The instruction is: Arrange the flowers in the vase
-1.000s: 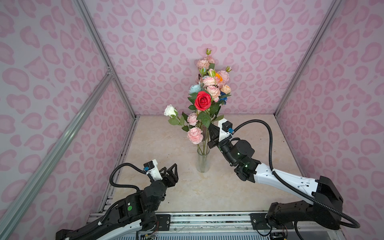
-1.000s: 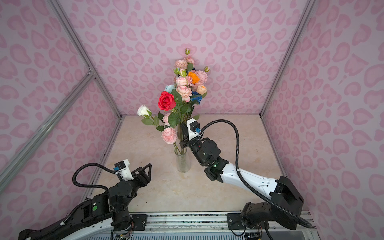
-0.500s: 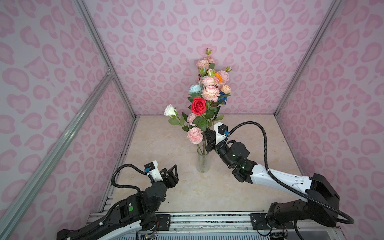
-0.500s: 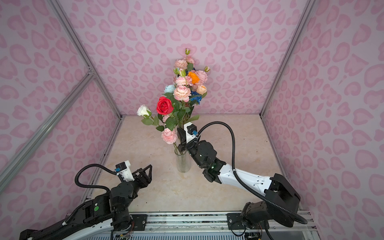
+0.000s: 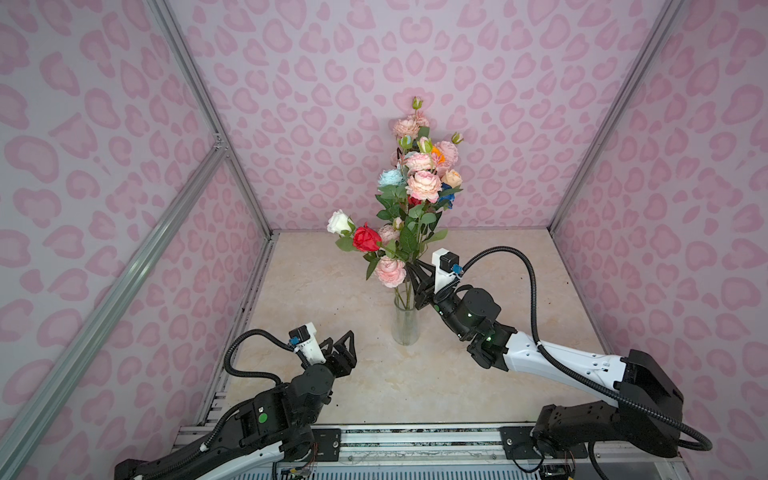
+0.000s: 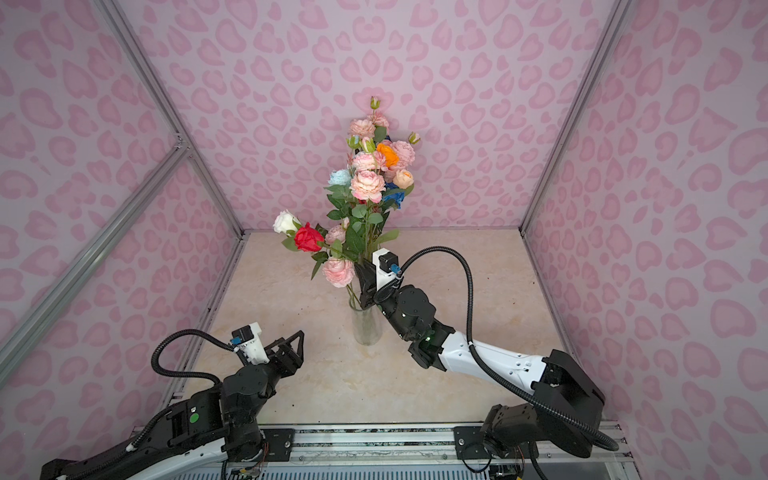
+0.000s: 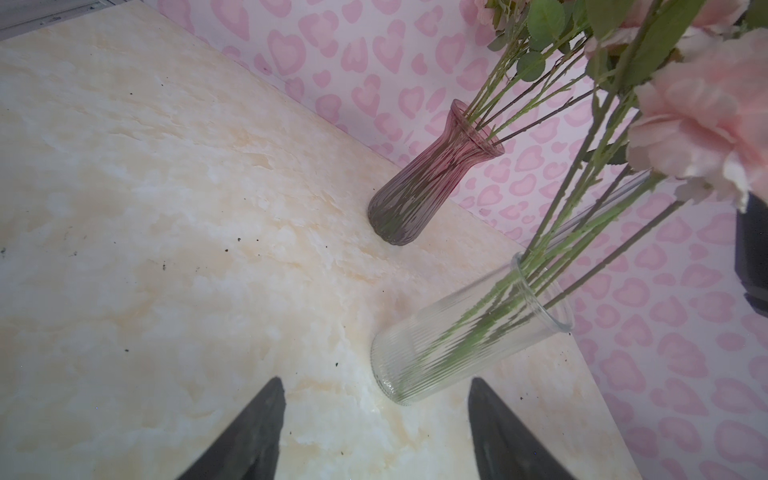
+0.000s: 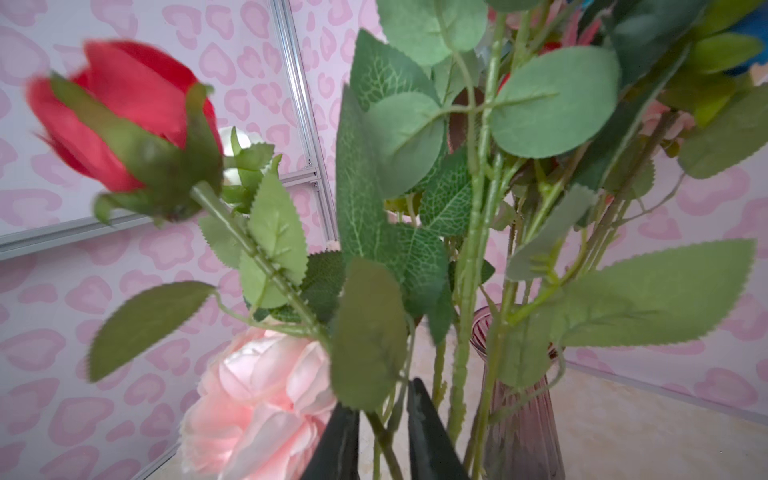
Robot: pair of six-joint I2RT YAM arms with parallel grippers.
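Just above the clear vase (image 5: 405,326) rim, the right gripper (image 8: 382,399) stood slightly parted, a green stem running loose between its fingers. The flowers (image 5: 424,187) sat in the vase, the red rose (image 5: 366,239) leaning left. The left gripper (image 5: 340,337) hovered wide and empty, well apart.

A small booth, closed in on three sides. The back wall (image 5: 324,75), left wall (image 5: 62,124) and right wall (image 5: 698,187) are pale lilac, printed all over with pink heart-like blotches. Silver aluminium posts (image 5: 606,124) run up both rear corners, and a slanted aluminium bar (image 5: 158,234) crosses the left wall. The floor (image 5: 316,291) is a glossy cream slab with a marble pattern, scattered with tiny dark specks (image 7: 239,240). A grey metal rail (image 5: 415,440) edges its near side. The light is soft and even, and the shadows are faint.
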